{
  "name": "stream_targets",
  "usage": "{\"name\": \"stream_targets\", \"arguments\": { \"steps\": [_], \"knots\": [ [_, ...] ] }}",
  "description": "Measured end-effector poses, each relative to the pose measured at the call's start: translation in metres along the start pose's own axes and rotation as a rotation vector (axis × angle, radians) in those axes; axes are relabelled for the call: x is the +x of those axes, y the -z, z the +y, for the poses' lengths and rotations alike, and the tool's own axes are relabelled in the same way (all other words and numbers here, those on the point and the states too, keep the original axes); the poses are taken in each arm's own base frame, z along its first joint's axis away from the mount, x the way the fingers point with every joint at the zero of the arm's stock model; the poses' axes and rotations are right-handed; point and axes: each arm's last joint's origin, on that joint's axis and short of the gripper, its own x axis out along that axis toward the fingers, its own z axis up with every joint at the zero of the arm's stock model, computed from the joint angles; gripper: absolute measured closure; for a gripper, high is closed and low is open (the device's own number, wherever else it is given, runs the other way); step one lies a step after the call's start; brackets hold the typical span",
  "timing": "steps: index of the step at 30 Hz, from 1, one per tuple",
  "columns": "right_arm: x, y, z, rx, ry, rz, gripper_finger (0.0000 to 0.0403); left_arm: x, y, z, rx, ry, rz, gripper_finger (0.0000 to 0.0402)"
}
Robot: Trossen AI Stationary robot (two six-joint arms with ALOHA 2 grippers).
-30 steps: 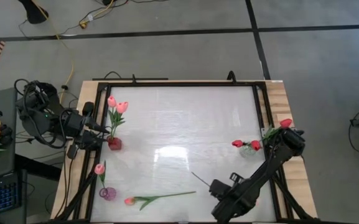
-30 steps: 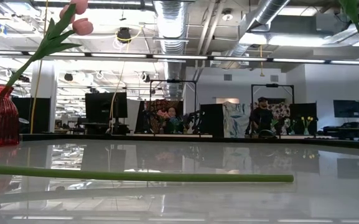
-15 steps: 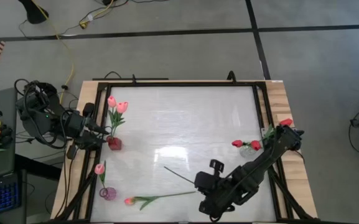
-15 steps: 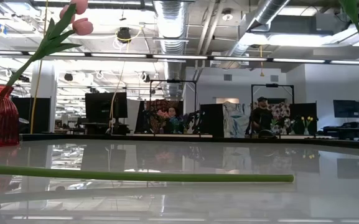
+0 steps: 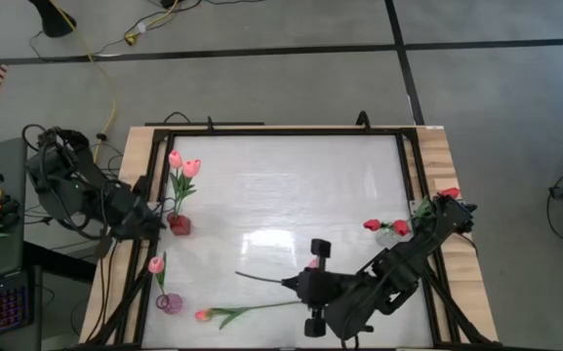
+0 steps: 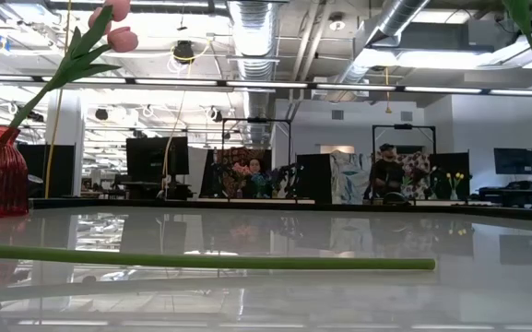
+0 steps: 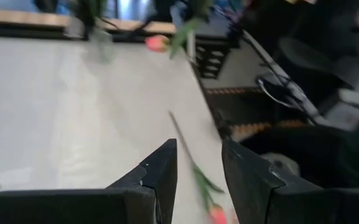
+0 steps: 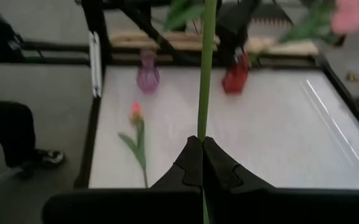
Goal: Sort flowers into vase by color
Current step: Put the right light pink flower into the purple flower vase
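Right gripper (image 5: 299, 285) pinches a green stem (image 8: 205, 68) over the table's (image 5: 291, 185) front middle; left gripper (image 7: 198, 163), fingers parted and empty, is moving beside the red vase (image 5: 180, 225).

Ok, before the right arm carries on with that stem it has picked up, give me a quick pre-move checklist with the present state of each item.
1. Right gripper shut on the held stem: ok.
2. Bud colour of the held flower: cannot tell; a pink blur shows in the right wrist view, but not clearly.
3. Red vase upright, two pink tulips in it: ok.
4. Purple vase upright, one pink tulip in it: ok.
5. Left gripper open, empty, moving at the table's left edge: ok.
6. Loose tulip lying on the table near the front edge, close to the right arm: not ok, unsorted.
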Motion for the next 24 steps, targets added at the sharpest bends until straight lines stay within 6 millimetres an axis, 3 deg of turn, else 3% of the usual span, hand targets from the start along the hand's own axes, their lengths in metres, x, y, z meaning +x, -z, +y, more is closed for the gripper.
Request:
{"name": "stream_targets", "arguments": {
  "steps": [5,9,19,24],
  "knots": [
    [0.009,-0.011,-0.003,0.008,-0.01,-0.081,0.0383,0.013,-0.002,-0.011,0.067,0.053,0.042,0.0288],
    [0.018,-0.019,-0.014,0.072,0.01,-0.106,0.0383,0.036,-0.007,-0.026,0.202,0.046,0.046,0.0288],
    [0.036,-0.038,-0.039,0.098,-0.004,-0.181,0.0383,0.098,-0.017,-0.055,0.49,-0.268,-0.05,0.0288],
    [0.042,-0.04,-0.05,0.199,0.002,-0.171,0.0383,0.12,-0.013,-0.064,0.823,-0.403,0.01,0.0292]
  ]
}}
